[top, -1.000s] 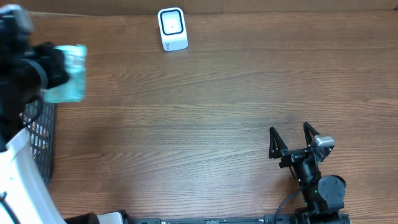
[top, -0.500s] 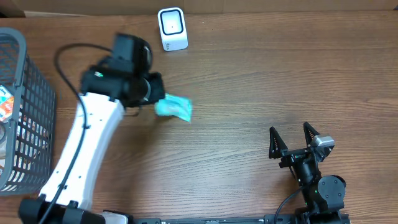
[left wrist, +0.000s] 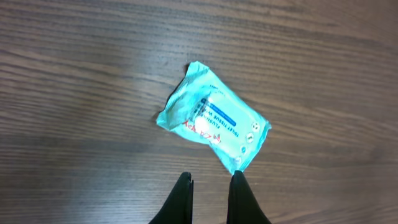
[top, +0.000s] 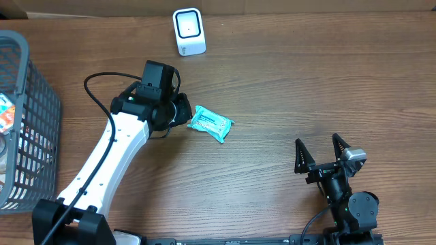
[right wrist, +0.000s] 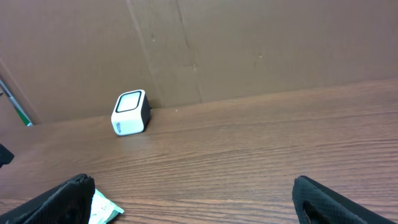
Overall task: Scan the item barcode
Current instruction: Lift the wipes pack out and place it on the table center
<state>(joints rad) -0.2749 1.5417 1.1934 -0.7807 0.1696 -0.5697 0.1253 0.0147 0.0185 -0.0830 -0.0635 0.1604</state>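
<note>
The item is a teal wipes packet point(top: 211, 124) with a white label, resting on the wooden table right of centre-left; in the left wrist view the packet point(left wrist: 214, 124) lies just past the fingertips. My left gripper point(top: 184, 113) point(left wrist: 211, 177) is shut, and the packet's near corner lies well below its right fingertip point(left wrist: 240, 182). The white barcode scanner point(top: 189, 31) point(right wrist: 130, 112) stands at the table's back edge. Parked at the front right, my right gripper point(top: 317, 143) point(right wrist: 193, 190) is open and holds nothing.
A grey wire basket point(top: 34, 129) with several items inside stands at the left edge of the table. A brown cardboard wall point(right wrist: 249, 43) runs behind the scanner. The packet's edge point(right wrist: 102, 208) shows beside the right gripper's left finger.
The left arm swung from over the basket to the table's middle, carrying the packet rightward and down until it rests on the wood. The right arm stayed still.
</note>
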